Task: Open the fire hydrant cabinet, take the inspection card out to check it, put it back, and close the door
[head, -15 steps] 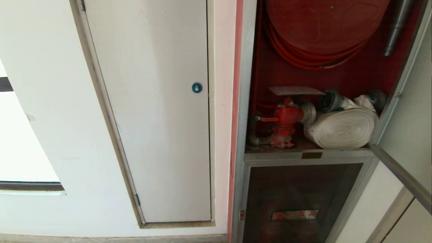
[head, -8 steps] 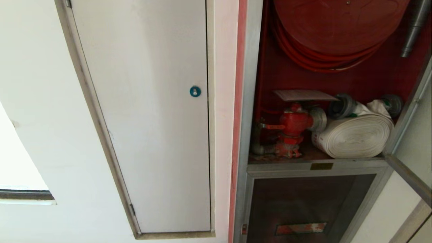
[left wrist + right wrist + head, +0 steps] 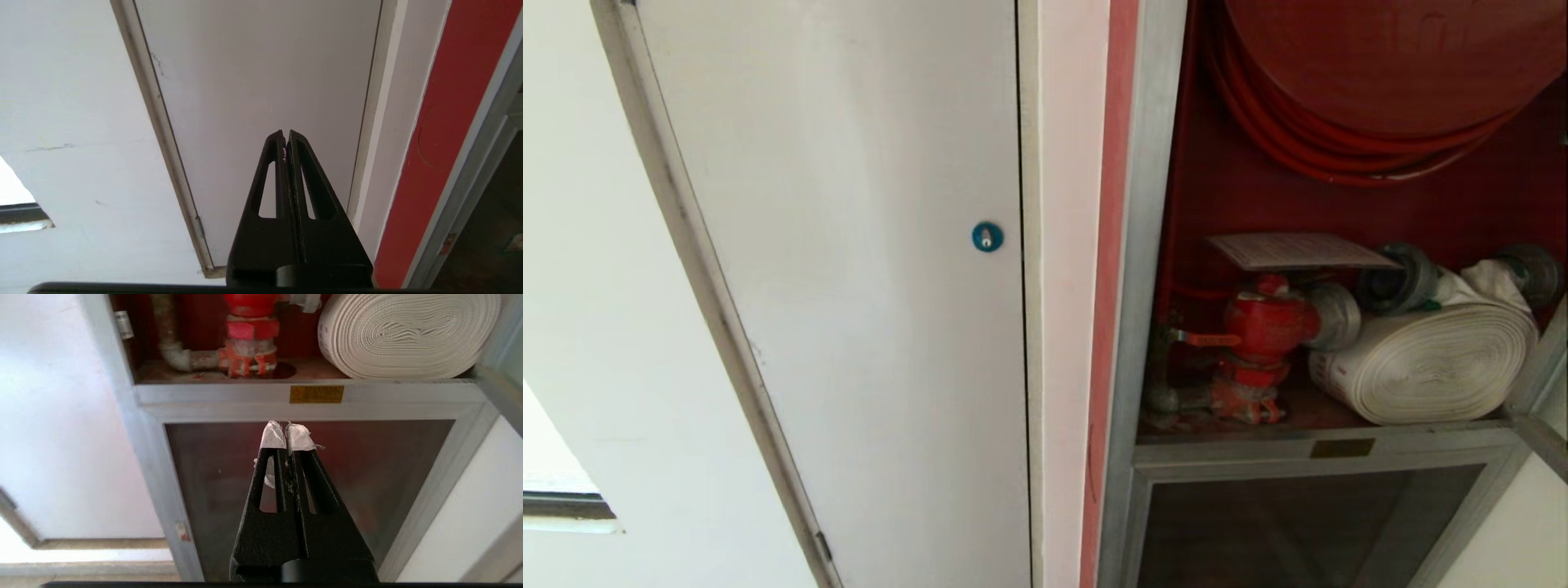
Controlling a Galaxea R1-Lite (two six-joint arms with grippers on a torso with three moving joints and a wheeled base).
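The fire hydrant cabinet (image 3: 1147, 245) stands open, a brushed aluminium frame around dull red walls. Inside, the inspection card (image 3: 1298, 250) lies flat on top of the hydrant valve (image 3: 1266, 327), a thin white rectangle ruled with a fine grid. The valve is chunky red-painted metal, chipped at its base, joined to a grey elbow pipe. Beside it, touching the shelf, lies a flat-woven white hose (image 3: 1429, 363) coiled into a tight oval roll, with metal couplings behind it. Above hangs a round red hose reel (image 3: 1388, 73) wound with smooth red tubing. Only a sliver of the door (image 3: 1539, 433), its silver frame edge, shows at the far right, swung outward. Below the shelf sits a dark glass panel (image 3: 1298, 531) under a small brass plate (image 3: 1342, 447). To the left is a plain white door (image 3: 849, 286) with a blue round lock (image 3: 987, 236). The left gripper (image 3: 284, 134) points at that white door, its black fingers pressed together; the right gripper (image 3: 287, 426), tips wrapped in white tape, is likewise closed and empty before the dark panel.
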